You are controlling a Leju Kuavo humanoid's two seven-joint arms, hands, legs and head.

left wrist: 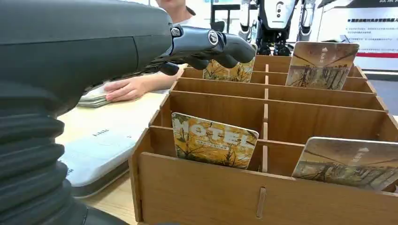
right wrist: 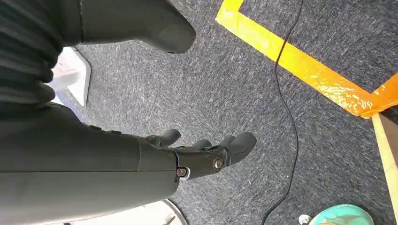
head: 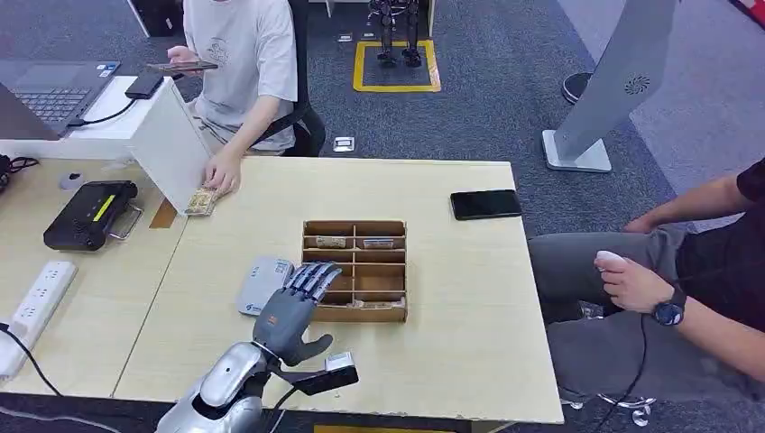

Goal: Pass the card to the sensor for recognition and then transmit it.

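You're barely getting started tbh. Light wooden table [head: 451,298], then the divided wooden card box [head: 354,311], grey flat card sensor [head: 262,284] beside it. Left hand [head: 293,307] is hovering w/ fingers apart, holding nothing; yellow "MOTEL" card [left wrist: 213,140] is sitting in its slot. Right hand [right wrist: 206,154] is hanging empty, loosely spread. Grabbing, scanning, passing all left imo.

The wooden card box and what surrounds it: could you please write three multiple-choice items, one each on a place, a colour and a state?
1. Where does the black phone lie?
A. inside the wooden box
B. on the table, beyond the box toward its far right corner
C. on the floor

2. What colour is the floor tape?
A. yellow
B. blue
C. white

3. How is the left hand?
A. holding a card
B. flat on the table
C. open, holding nothing, at the box's left edge

Key: 1 B, head view shows it on the tabletop; 2 A, both views show yellow; 3 C, fingers extended, holding nothing.
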